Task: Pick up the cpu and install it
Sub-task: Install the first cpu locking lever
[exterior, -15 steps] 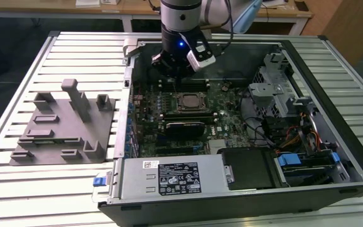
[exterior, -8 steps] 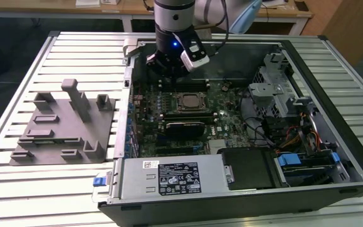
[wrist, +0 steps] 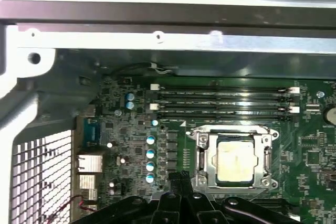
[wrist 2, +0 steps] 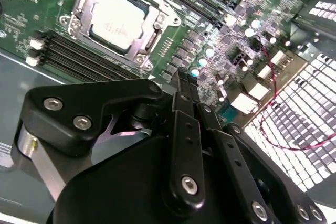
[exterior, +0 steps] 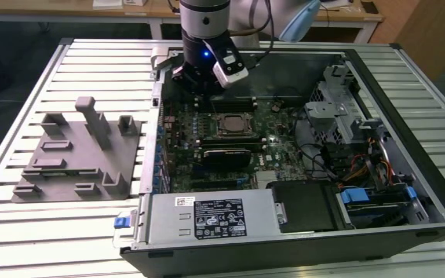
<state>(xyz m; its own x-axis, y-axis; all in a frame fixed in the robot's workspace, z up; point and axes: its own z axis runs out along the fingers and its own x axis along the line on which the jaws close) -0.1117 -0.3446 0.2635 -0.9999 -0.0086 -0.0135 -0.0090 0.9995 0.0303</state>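
— Left part of the worktop [exterior: 21, 231]?
— Carries a grey fixture [exterior: 76, 153], well apart from the cpu.
— And the cpu [exterior: 230, 124]?
— Seated in the socket frame [wrist: 233, 157] on the motherboard [exterior: 280, 145], inside the open computer case [exterior: 408, 174].
— Gripper [wrist 2: 184, 85]?
— Hovering above the board beside the socket, fingers [wrist 2: 181, 129] pressed together, holding nothing.
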